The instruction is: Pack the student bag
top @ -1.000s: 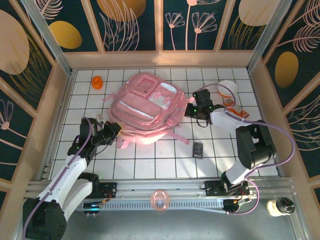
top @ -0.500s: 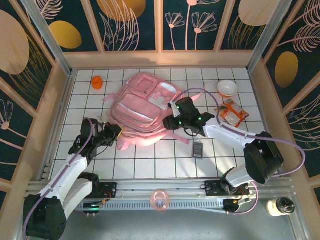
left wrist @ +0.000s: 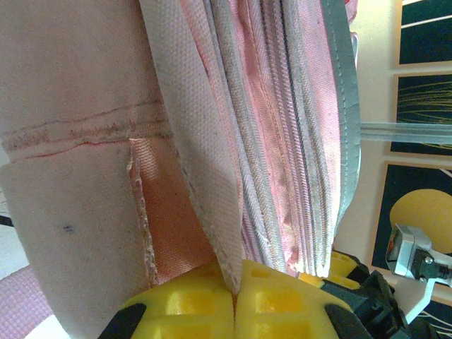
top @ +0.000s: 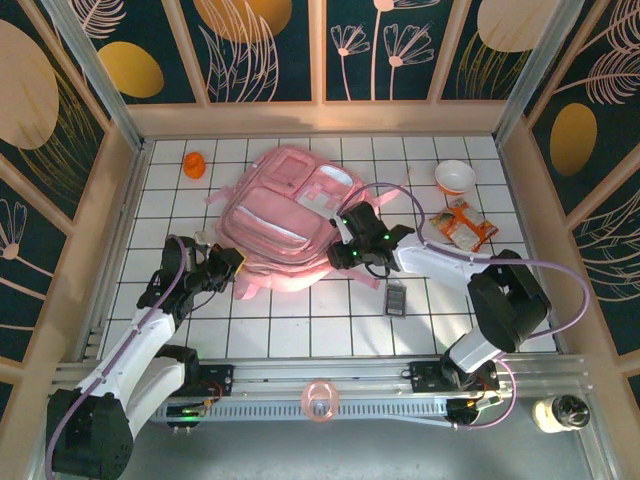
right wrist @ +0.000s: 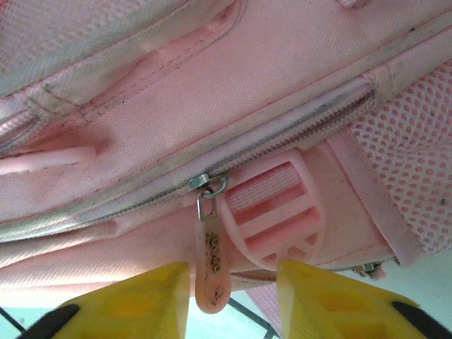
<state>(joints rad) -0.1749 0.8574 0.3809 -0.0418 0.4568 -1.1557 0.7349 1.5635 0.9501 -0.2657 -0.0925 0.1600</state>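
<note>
The left arm (top: 125,350) and the right arm (top: 432,258) have white shells between black joint housings. A lilac cable (top: 172,266) loops along each arm. Small green lights glow near the right wrist. The left pincer (left wrist: 236,286) and right pincer (right wrist: 233,282) have bright yellow fingers on black mounts. A waffle grid is moulded into the left pair.

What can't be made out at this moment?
- Top view: small black object, too small to identify.
- Right wrist view: whether the right gripper touches the pink zip pull; angle hides contact.
- Left wrist view: which part of the pale pink fabric backpack the left gripper pinches; too close.
</note>
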